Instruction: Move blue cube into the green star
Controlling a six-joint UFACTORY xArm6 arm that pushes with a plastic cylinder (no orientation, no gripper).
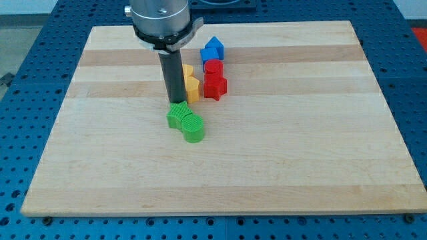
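The blue cube point(213, 50) sits near the board's top centre, at the top of a cluster of blocks. The green star point(177, 117) lies near the board's middle, touching a green cylinder point(193, 129) at its lower right. My tip point(177, 102) stands right at the green star's top edge, to the left of the yellow blocks. I cannot tell whether it touches the star. The blue cube is well above and to the right of my tip, apart from the green star.
Two yellow blocks point(191, 87) stand stacked in a column beside the rod, partly hidden by it. A red cylinder point(213, 68) and a red star point(215, 87) lie right below the blue cube. The wooden board point(300, 153) rests on a blue perforated table.
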